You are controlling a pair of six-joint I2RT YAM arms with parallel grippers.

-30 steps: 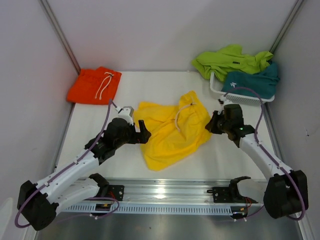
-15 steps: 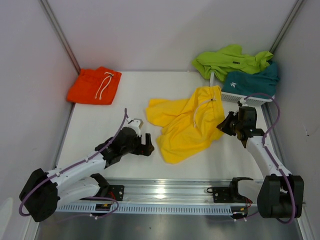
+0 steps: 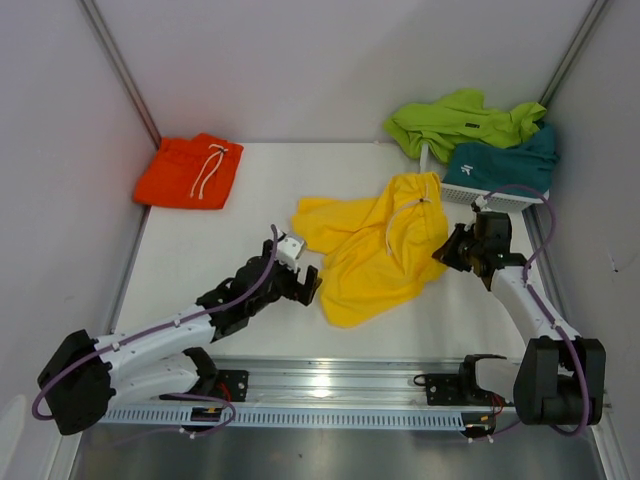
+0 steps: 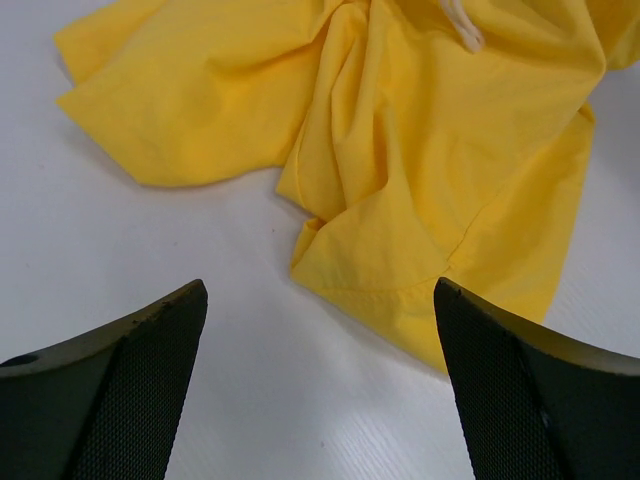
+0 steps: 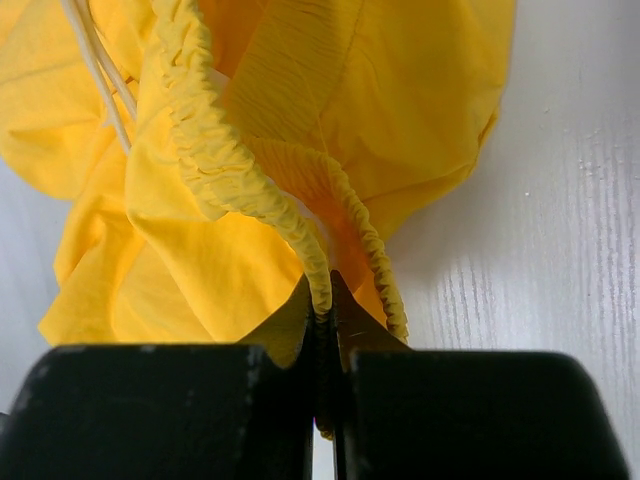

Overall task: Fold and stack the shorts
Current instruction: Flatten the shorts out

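On the right half of the table [image 3: 190,260], the yellow shorts [image 3: 375,255] lie rumpled, with the waistband end raised at your right gripper [image 3: 452,250]. That gripper's fingers are pressed together on the gathered elastic waistband. I read this as an anchor, so the cloth can be pulled flat from the other end. Your left gripper [image 3: 305,285] hovers low, its fingers spread wide and touching nothing, just short of the near leg hem, which looks like the corner to take next.

The orange shorts [image 3: 190,172] lie folded at the far left corner, probably as the base of the stack. The lime green shorts [image 3: 455,120] and teal shorts [image 3: 505,160] are heaped on the basket [image 3: 480,197].

Only the overhead view gives you that layout. The right wrist view alone shows the pinch itself: elastic squeezed in the seam between the pads, with white drawstring well away from it. The left wrist view alone shows bare table between the open fingers and a doubled-over hem ahead.
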